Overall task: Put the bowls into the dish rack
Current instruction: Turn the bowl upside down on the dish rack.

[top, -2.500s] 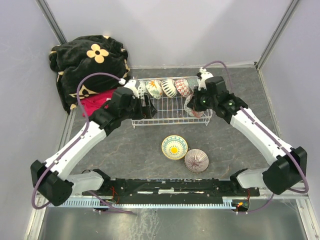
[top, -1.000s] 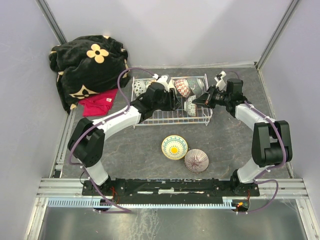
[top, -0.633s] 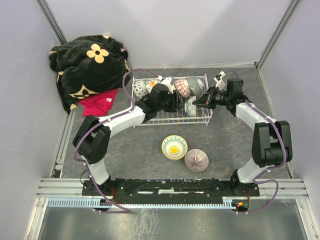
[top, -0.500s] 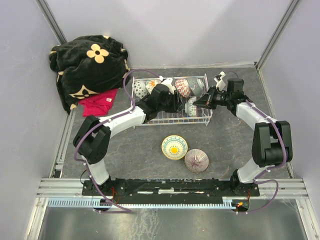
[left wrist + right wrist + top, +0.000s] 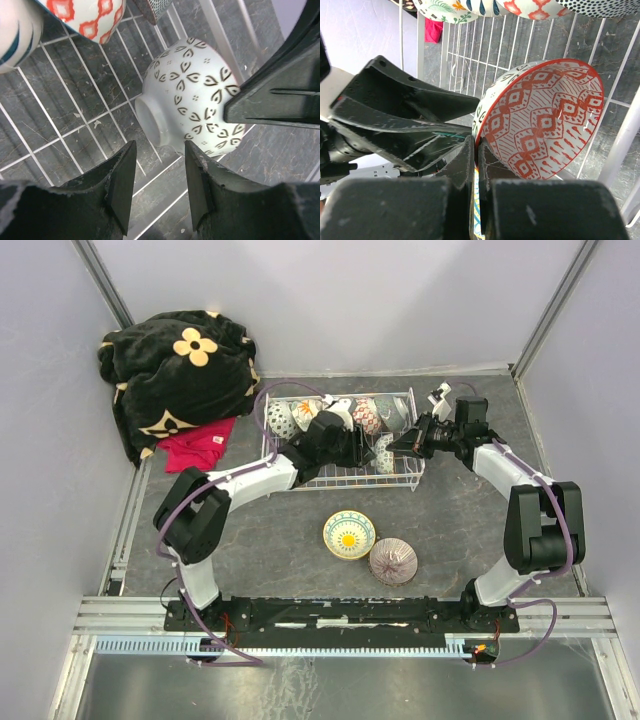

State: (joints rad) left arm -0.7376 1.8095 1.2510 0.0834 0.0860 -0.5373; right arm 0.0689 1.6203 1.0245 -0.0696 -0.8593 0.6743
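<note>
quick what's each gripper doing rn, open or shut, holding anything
Left gripper: open, holding nothing.
Right gripper: shut on the rim of the red-patterned bowl.

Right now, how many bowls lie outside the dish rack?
2: yellow sunburst bowl in front of the dish rack; purple-white bowl beside it, to its right.

table (image 5: 270,540): dish rack (image 5: 345,485), yellow bowl (image 5: 349,534), purple bowl (image 5: 393,561), blanket (image 5: 175,365)
</note>
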